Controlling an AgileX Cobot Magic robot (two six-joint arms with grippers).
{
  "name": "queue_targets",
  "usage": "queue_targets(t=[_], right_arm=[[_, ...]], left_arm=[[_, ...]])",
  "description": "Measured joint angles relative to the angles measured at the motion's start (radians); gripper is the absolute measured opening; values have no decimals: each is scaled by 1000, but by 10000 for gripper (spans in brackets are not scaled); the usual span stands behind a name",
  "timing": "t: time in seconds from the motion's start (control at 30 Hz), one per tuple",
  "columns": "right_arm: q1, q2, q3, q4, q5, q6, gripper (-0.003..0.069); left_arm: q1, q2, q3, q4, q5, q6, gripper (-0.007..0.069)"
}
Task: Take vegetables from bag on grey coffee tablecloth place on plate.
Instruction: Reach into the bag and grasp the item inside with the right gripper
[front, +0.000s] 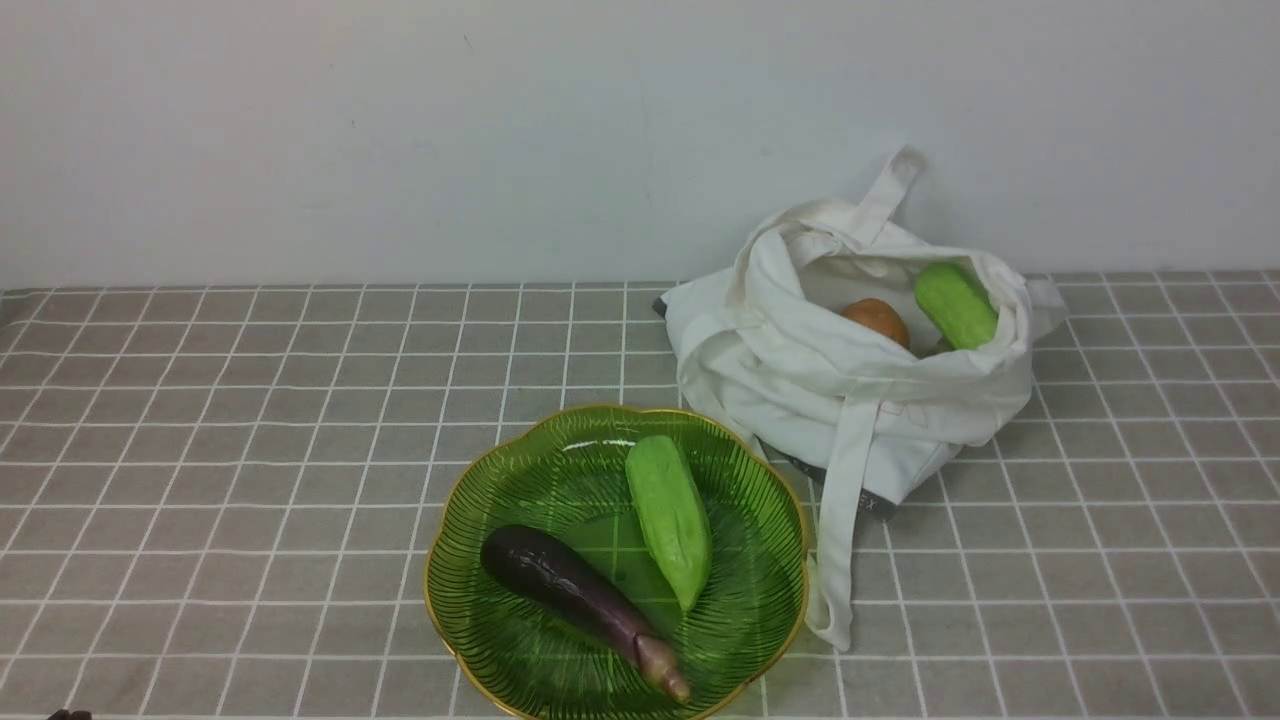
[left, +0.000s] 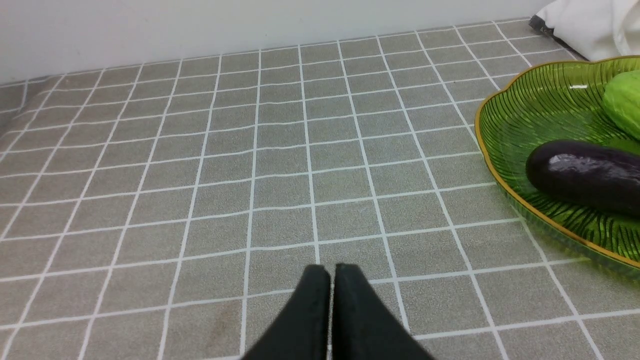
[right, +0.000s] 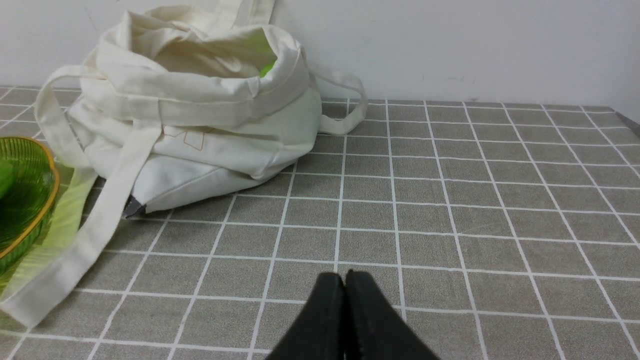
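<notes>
Where the bag (front: 900, 410) gapes: potato (front: 876, 322) half hidden, by tablecloth (front: 250, 450)'s far edge.
Plate (front: 540, 480): near rim cropped.
Left gripper (left: 331, 272): clenched.
Right gripper (right: 341, 280): clenched.

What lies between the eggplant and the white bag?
In the front view, the green gourd lies between the eggplant and the white bag.

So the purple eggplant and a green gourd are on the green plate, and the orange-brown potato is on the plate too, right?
Not quite: the potato is inside the white bag, as the front view shows. The eggplant and a green gourd are on the green plate.
</notes>
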Motion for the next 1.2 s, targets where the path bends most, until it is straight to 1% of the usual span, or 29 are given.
queue_targets(t=[0.4,0.5,0.67,0.77,0.83,0.9,0.97,1.0,1.03,1.07,1.1,1.13,1.17,1.2], right_arm=[[0,0,2,4,-11,4,-15],[0,0,10,99,-108,70,-15],[0,0,11,356,-363,242,-15],[0,0,11,452,-450,278,-15],[0,0,11,480,-487,284,-15],[0,0,11,492,-525,290,-15],[0,0,11,513,-595,324,-15],[0,0,11,513,-595,324,-15],[0,0,1,520,-641,351,-15],[0,0,-22,511,-645,358,-15],[0,2,-54,487,-640,360,-15],[0,15,-109,438,-619,360,-15],[0,55,-209,348,-562,362,-15],[0,55,-209,334,-551,362,-15]], left_arm=[[0,0,0,0,0,0,-5],[0,0,0,0,0,0,-5],[0,0,0,0,0,0,-5],[0,0,0,0,0,0,-5],[0,0,0,0,0,0,-5],[0,0,0,0,0,0,-5],[0,0,0,0,0,0,-5],[0,0,0,0,0,0,-5],[0,0,0,0,0,0,-5],[0,0,0,0,0,0,-5],[0,0,0,0,0,0,-5],[0,0,0,0,0,0,-5],[0,0,0,0,0,0,-5],[0,0,0,0,0,0,-5]])
